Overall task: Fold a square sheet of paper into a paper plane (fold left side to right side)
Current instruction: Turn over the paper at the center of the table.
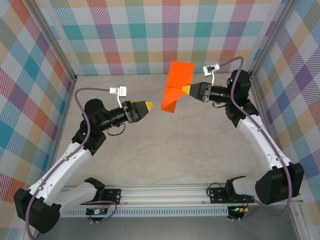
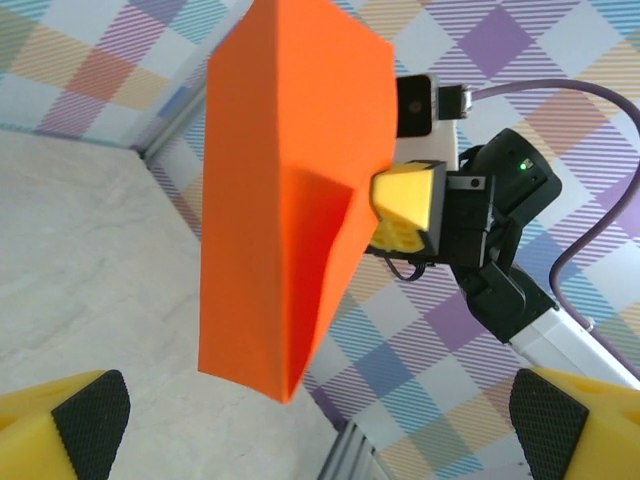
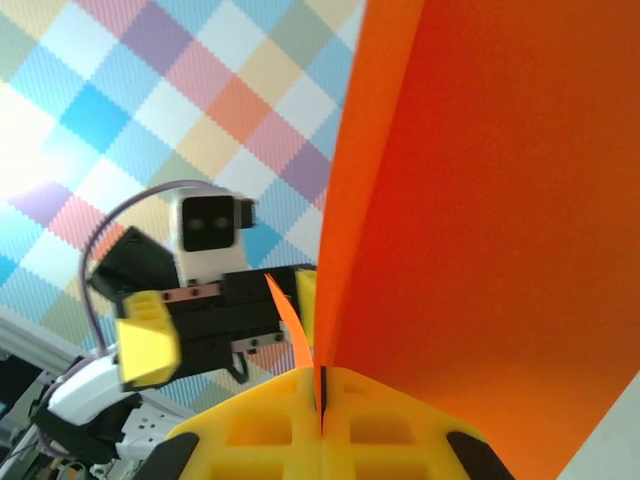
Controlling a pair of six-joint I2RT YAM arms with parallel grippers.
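Above the pale surface, the right jaws pinch shut on the creased orange sheet of paper, held aloft near the wide-open, empty left jaws; more folds likely remain before a dart.

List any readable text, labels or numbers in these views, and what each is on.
None readable.
The folded orange paper is plain on every face shown.
The white camera housings on the right wrist and the left wrist carry no legible mark.
The small circuit boards at the bottom of the top view are too small to read.
The checked walls are pattern only.
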